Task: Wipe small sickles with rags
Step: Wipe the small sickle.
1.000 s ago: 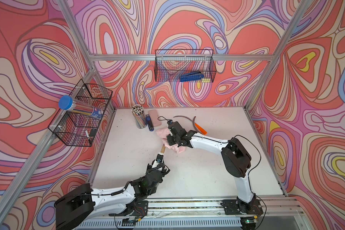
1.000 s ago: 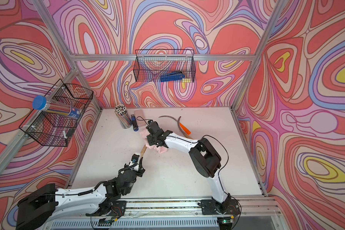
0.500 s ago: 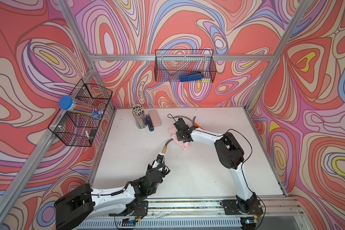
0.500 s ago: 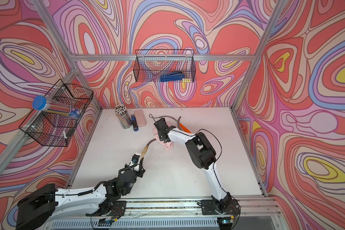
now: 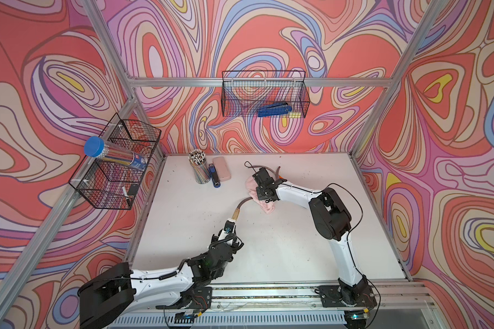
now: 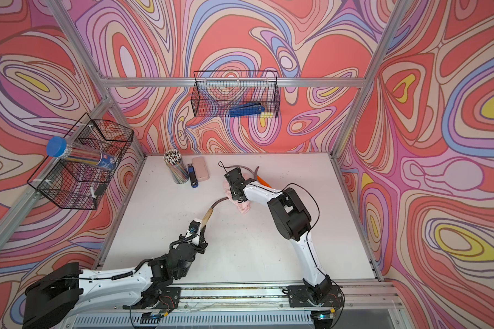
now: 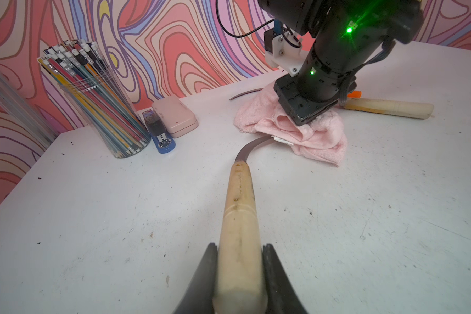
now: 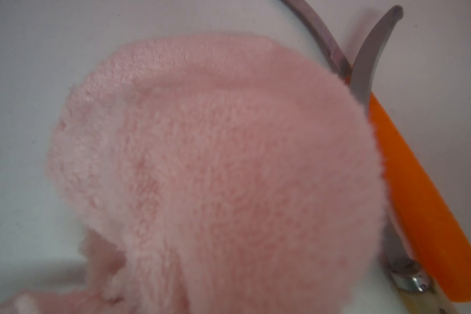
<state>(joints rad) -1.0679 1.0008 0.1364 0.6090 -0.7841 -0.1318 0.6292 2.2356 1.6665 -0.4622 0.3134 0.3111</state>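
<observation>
- Pink rag (image 5: 267, 207) sits bunched up on the white table (image 5: 297, 250). It's out on the right arm's side of the pencil cup (image 5: 200, 172) and a little nearer the robot than the cup is.
- The right gripper (image 7: 301, 121) is pushed down into the rag and closed on it. Its fingers are buried in the fluff, so the right wrist view is mostly pink fuzz.
- The left gripper (image 7: 239, 252) is clamped on the butt of the wooden-handled sickle (image 7: 238, 206). That sickle's handle is held up off the table, closer to the robot than the pencil cup, and its dark blade curves off under the rag.
- Versus a second ago, the rag and right gripper have slid along the blade, away from the handle. The cloth was right up against the handle end back then, and now a bare stretch of blade shows between them.
- Most of that slide happened early, since the last half second shows hardly any shift. The left gripper and the handle haven't budged.
- The orange-handled sickle (image 8: 419, 190) and the second wooden sickle (image 7: 386, 108) lie crossed, touching each other. They're just past the rag, on its side away from the pencil cup.
- A blue stapler (image 5: 215, 178) sits just beside the pencil cup, with a smooth pink case (image 5: 221, 171) right next to it.
- For writing, the blue-capped tube (image 5: 117, 155) in the side wire basket (image 5: 106, 185), out past the pencil cup on the left arm's side, has a label. The print is too small to read.
- The sticker on the stapler isn't legible either.
</observation>
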